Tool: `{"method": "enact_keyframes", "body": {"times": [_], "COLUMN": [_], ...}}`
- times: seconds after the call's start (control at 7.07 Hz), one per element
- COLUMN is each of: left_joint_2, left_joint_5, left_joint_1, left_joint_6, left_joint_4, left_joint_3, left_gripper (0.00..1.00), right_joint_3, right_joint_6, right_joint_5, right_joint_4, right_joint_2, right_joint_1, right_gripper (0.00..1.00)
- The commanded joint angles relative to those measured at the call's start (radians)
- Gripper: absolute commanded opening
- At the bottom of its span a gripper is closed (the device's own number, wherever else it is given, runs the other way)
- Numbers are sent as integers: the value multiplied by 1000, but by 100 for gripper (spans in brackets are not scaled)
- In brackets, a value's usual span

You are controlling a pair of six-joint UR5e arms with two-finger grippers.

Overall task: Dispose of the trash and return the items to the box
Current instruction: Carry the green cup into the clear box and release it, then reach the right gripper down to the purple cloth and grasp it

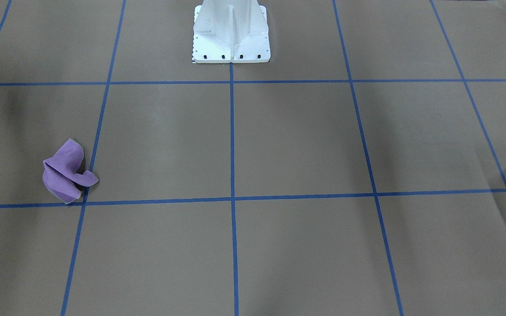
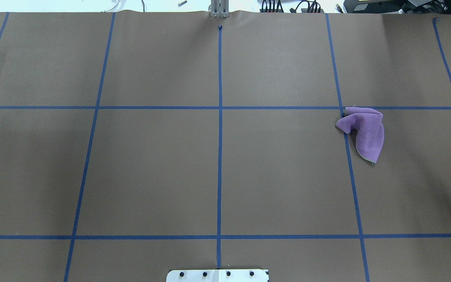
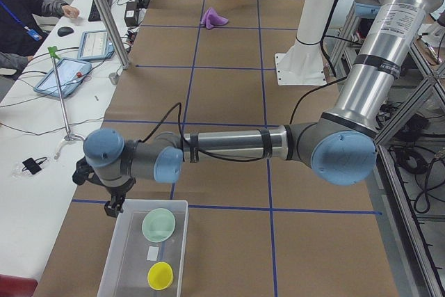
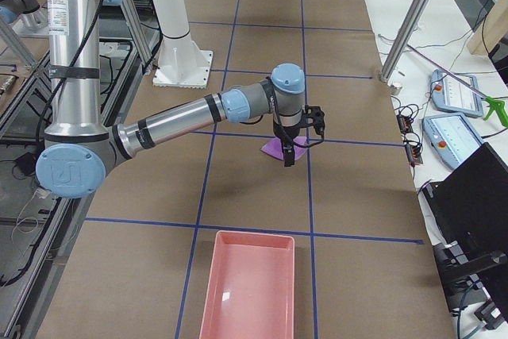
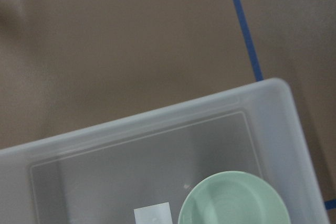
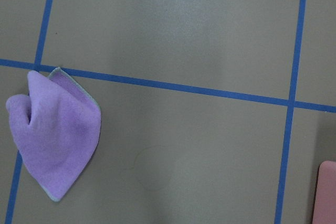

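A crumpled purple cloth [image 2: 364, 131] lies on the brown table; it also shows in the front view [image 1: 66, 171] and the right wrist view [image 6: 52, 135]. My right gripper [image 4: 288, 156] hangs well to the side of the cloth [image 4: 278, 147]; I cannot tell whether it is open or shut. My left gripper [image 3: 112, 205] hovers over the far corner of a clear box [image 3: 122, 255] that holds a green bowl [image 3: 158, 225] and a yellow cup [image 3: 160, 275]; I cannot tell its state either. The left wrist view shows the box rim [image 5: 157, 119] and the bowl [image 5: 233, 200].
An empty pink tray [image 4: 250, 287] lies at the table's end on my right. My white base [image 1: 231, 35] stands at the table's middle edge. A side bench holds tablets [image 3: 62, 74], metal poles [image 3: 104, 12] and cables, with an operator [image 3: 24, 12] beside it.
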Motion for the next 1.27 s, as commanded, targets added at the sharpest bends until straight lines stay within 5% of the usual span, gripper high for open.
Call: {"method": "enact_keyframes", "body": {"times": [0.0, 0.28, 0.71, 1.13], "left_joint_2": [225, 347, 346, 346], "left_joint_5": [63, 52, 55, 57], "left_joint_1": [41, 44, 55, 58], "left_joint_6": [-103, -105, -105, -103], "left_joint_4": [244, 245, 238, 233], "left_joint_3": [-473, -617, -611, -607], "left_gripper": [99, 99, 99, 99], "right_joint_3": [0, 0, -59, -231], "right_joint_6": [29, 193, 417, 438], "right_joint_5": [1, -14, -212, -215], "right_joint_4": [0, 0, 6, 232], "right_joint_2": [9, 62, 223, 256], "right_joint_1": [-3, -75, -320, -359], "right_gripper": [100, 100, 100, 96]}}
